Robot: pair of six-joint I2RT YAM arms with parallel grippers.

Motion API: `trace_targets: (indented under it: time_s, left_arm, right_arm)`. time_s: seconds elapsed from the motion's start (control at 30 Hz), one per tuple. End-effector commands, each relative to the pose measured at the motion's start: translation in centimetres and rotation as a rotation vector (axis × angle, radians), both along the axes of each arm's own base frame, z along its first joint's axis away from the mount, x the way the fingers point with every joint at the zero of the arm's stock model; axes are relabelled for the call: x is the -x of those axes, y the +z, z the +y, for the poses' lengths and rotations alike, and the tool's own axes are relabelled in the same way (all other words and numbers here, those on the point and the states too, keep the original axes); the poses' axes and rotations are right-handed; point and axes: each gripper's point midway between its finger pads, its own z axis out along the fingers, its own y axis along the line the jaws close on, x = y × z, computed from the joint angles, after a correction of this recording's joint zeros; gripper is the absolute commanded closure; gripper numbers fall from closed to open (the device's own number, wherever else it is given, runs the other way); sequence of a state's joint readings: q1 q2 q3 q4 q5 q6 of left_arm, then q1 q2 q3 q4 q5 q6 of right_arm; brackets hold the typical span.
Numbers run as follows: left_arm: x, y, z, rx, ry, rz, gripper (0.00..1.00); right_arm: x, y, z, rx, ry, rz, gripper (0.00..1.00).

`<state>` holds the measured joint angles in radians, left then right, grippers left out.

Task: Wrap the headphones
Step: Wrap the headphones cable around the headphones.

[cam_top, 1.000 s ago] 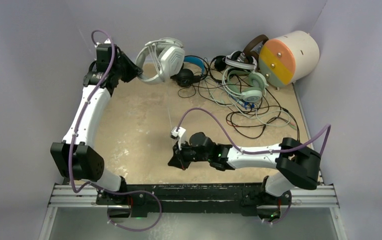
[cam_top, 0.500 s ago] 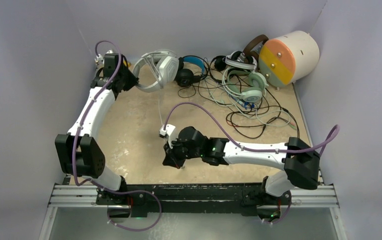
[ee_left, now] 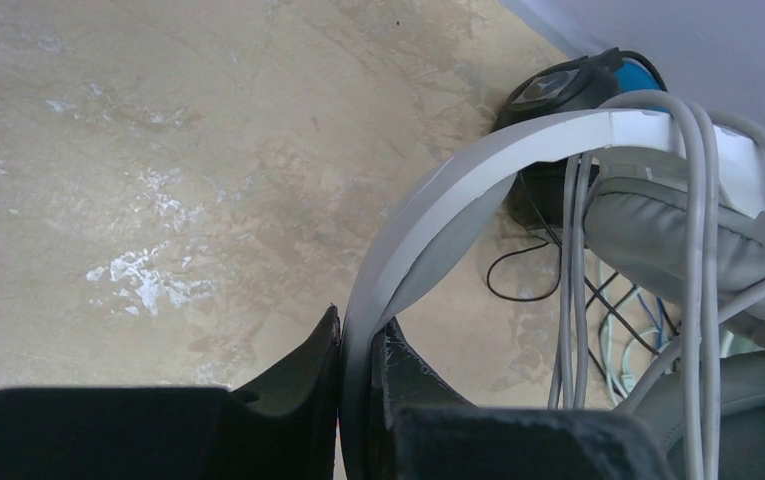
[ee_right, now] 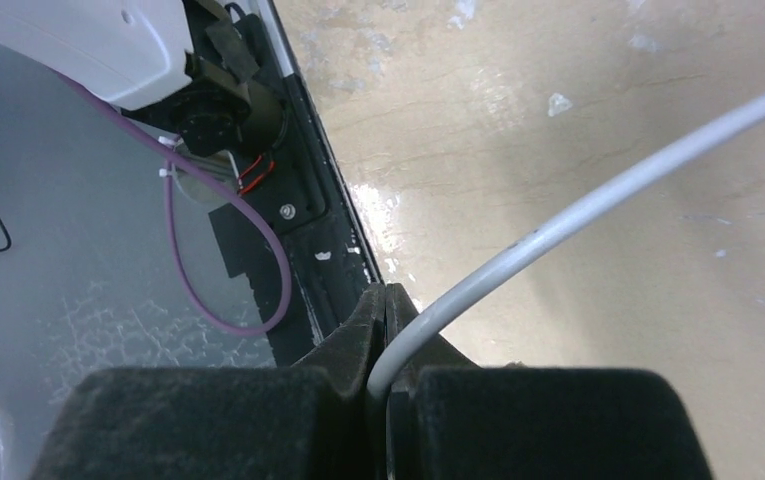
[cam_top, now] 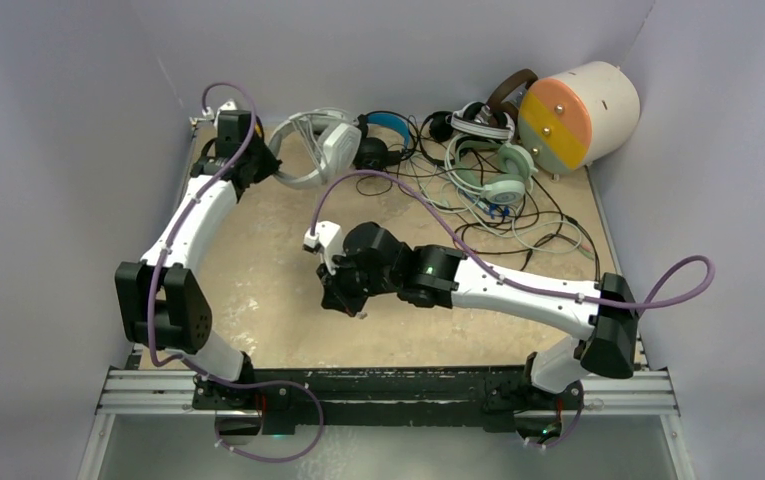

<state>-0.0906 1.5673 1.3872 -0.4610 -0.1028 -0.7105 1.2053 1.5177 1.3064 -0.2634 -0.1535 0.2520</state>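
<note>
Entry: wrap step, white-grey headset.

Left gripper [ee_left: 358, 338]: jaws narrow, clamped on the white plastic headband [ee_left: 438, 205] of the white-grey over-ear headset [cam_top: 320, 148]. The band rises out of the grip, arches up and curves away to that hand's right. Its grey ear cushion [ee_left: 648, 225] hangs just beyond the arch. Several strands of cable already lie across the band there.

Right gripper [ee_right: 386, 300]: jaws pinched on the thin white-grey cable [ee_right: 598, 205]. The cable leaves the fingertips and runs straight out ahead and to the right of that hand, above the beige mottled tabletop [cam_top: 258, 260], not resting on it as far as I can tell.

Key relation: in the top view the headset lies well apart from the right gripper [cam_top: 343, 297], beyond it and to its left, at the left gripper [cam_top: 258, 160]. The free cable's long axis therefore runs from the pinch up to the held headset. The overhead view hardly shows the line.

Judgement: the left arm is the anchor and the right arm carries the line. The next loop needs the right hand to bring the cable across the band. The tangled pile of other headsets [cam_top: 478, 150] sits just right of the held one, so a wide sweep could snag it.
</note>
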Motion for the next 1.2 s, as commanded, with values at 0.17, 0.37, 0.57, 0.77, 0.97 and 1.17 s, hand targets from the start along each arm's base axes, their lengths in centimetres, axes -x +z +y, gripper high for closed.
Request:
trace_targets:
  time_s: [0.17,0.37,0.57,0.77,0.97,1.17]
  left_arm:
    - [-1.5,2.9,-2.0,-0.252,-0.053,-0.144,1.0]
    - [0.3,4.7,-6.1,-0.463,-0.262,-0.291,1.0]
    - [3.7,4.4,-9.9,-0.7,-0.511,-0.378,1.0]
    - [6.9,3.8,-10.8,-0.848,-0.657,-0.386,1.0]
    - [9.8,2.9,-11.2,-0.822,-0.783,-0.413,1.0]
    - [12.2,2.1,-12.0,-0.755,-0.869,-0.448,1.0]
  right_arm:
    - [-3.5,10.4,-3.4,-0.025,-0.104,-0.133,1.0]
    - [-7.2,12.8,-6.5,-0.069,-0.195,-0.095,1.0]
    - [-9.5,12.7,-9.4,-0.026,-0.271,-0.094,1.0]
    - [-11.7,12.0,-11.6,0.009,-0.355,-0.082,1.0]
    - [-14.4,11.5,-13.7,0.021,-0.445,-0.071,1.0]
    - [-17.3,10.4,-15.3,0.034,-0.516,-0.027,1.0]
